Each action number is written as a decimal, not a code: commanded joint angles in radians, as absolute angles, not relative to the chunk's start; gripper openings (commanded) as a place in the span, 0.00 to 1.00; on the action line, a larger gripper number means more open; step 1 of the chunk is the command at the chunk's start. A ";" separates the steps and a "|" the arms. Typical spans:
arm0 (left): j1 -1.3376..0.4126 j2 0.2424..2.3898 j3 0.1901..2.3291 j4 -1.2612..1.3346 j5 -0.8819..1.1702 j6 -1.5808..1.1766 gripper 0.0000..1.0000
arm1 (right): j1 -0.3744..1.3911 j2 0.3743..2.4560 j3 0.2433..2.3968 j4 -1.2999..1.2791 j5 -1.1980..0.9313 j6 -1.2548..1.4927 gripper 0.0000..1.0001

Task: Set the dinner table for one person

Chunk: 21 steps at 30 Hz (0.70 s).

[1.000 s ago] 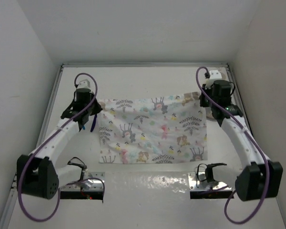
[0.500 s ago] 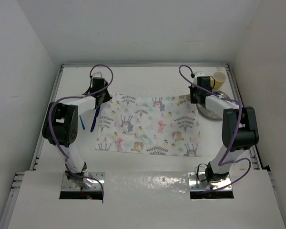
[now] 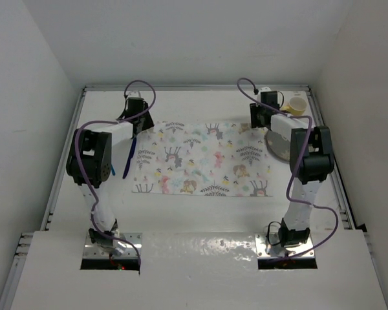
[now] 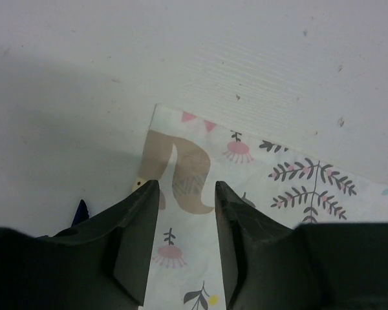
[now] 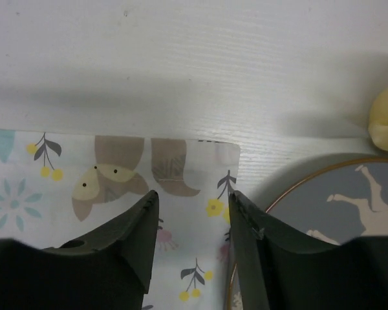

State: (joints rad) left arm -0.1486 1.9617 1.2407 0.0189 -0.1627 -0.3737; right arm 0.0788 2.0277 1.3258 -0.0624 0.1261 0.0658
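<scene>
Mat [image 3: 200, 158] slid farther; left end effector [image 4: 186, 187], right end effector [image 5: 193, 197] spread; plate [image 5: 310, 213] half-hidden.

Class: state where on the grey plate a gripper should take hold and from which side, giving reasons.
The rim of the plate, on its near arc, from above with one finger inside the edge. It lies flat on the dinner table, so only the thin rim seems pinchable; the yellow cup crowds its far side.

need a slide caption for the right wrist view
Right tool open over the far corner of the printed mat, beside a grey plate and yellow cup
</scene>
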 commanded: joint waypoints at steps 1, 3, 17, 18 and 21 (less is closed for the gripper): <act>-0.133 1.931 1.299 0.037 -0.189 -0.367 0.39 | 0.074 1.993 1.391 -0.078 0.163 0.064 0.49; -0.130 1.901 1.313 0.012 -0.195 -0.367 0.43 | 0.074 1.950 1.390 -0.101 0.164 0.072 0.54; -0.198 1.577 1.091 -0.172 -0.115 -0.451 0.54 | 0.195 1.591 1.054 -0.351 0.187 0.300 0.63; -0.207 1.548 1.053 -0.181 -0.120 -0.451 0.55 | 0.202 1.574 1.017 -0.360 0.199 0.322 0.64; -0.218 1.505 0.976 -0.209 -0.106 -0.451 0.56 | 0.215 1.548 0.928 -0.365 0.183 0.376 0.65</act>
State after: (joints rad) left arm -0.1978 1.5520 1.0374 -0.1478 -0.1272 -0.4355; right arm 0.2131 1.5772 0.9916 -0.3096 0.1570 0.2810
